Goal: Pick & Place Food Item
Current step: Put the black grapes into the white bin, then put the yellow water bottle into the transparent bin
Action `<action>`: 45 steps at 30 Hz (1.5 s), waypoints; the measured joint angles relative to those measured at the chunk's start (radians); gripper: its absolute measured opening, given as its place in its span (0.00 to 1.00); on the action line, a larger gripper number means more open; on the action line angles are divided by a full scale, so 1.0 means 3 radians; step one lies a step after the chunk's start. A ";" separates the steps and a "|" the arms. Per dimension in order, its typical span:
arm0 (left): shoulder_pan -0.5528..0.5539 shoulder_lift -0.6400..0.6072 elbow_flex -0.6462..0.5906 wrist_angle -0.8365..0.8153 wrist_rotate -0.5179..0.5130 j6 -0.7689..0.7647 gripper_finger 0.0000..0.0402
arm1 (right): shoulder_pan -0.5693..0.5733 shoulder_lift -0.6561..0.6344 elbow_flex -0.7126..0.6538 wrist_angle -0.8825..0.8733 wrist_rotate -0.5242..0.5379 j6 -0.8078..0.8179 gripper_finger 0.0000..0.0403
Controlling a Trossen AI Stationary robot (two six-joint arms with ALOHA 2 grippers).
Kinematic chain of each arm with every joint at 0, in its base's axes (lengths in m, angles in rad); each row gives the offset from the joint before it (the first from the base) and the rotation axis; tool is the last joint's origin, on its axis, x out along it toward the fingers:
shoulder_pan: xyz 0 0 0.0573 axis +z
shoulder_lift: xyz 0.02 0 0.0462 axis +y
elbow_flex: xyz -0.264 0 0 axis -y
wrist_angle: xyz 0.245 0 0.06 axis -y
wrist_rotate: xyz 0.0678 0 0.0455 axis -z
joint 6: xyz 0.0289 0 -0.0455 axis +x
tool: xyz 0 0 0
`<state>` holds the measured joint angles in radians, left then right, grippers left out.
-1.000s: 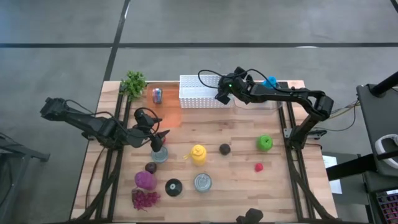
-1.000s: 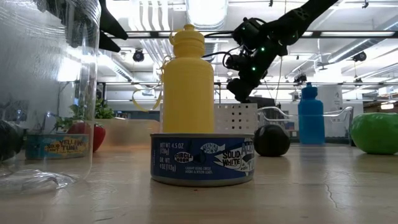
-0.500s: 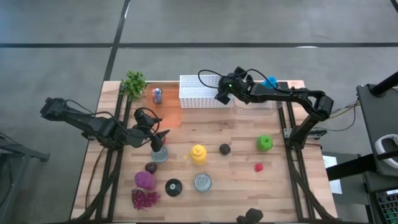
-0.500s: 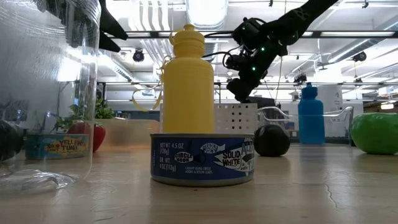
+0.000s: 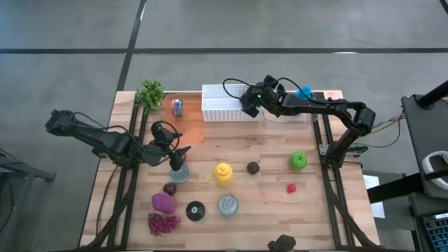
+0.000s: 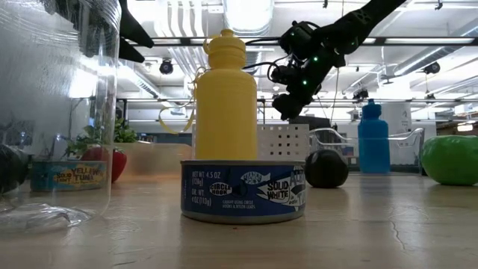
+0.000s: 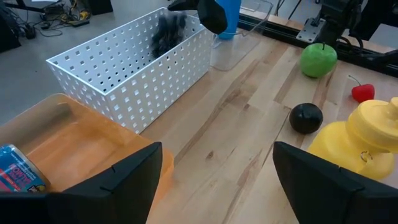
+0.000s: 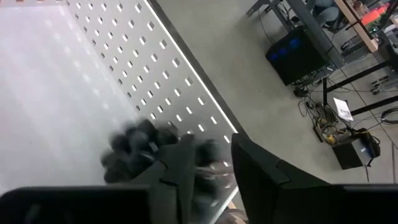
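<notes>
White perforated basket (image 5: 225, 103) sits under my right claw (image 8: 214, 163), whose fingers have just parted; a dark grape-like cluster (image 8: 140, 149) blurs below them, falling inside, so the placing looks done. My left claw (image 7: 214, 180) hangs spread over the wooden desk (image 5: 273, 147). Beyond: grey floor, cables.

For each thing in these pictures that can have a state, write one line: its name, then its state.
right gripper: above the white perforated basket, fingers parted, letting go of a dark bunch.
dark bunch: blurred, dropping into the basket.
left gripper: open, empty, hovering near the yellow bottle.
yellow bottle: upright, capped.
tuna can: upright, closed.
orange tray: holds one blue and red drink can.
</notes>
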<state>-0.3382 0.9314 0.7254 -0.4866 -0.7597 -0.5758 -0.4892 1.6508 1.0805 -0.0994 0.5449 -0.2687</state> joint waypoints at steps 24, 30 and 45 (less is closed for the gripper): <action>0.0000 0.0000 0.0000 -0.0001 -0.0010 0.0006 0.77 | 0.0082 -0.0410 0.0346 -0.0834 -0.0010 0.0346 0.45; 0.0000 0.0000 0.0000 -0.0001 -0.0026 0.0006 0.78 | 0.0303 -0.0741 0.0421 -0.1056 -0.0246 0.0375 0.42; 0.0000 0.0000 0.0000 -0.0001 -0.0026 0.0005 0.74 | 0.1447 -0.1253 0.0258 -0.1049 -0.0338 0.0463 0.18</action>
<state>-0.3382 0.9314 0.7254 -0.4870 -0.7676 -0.5743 -0.0552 1.2751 1.1580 -0.4142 0.4436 -0.1299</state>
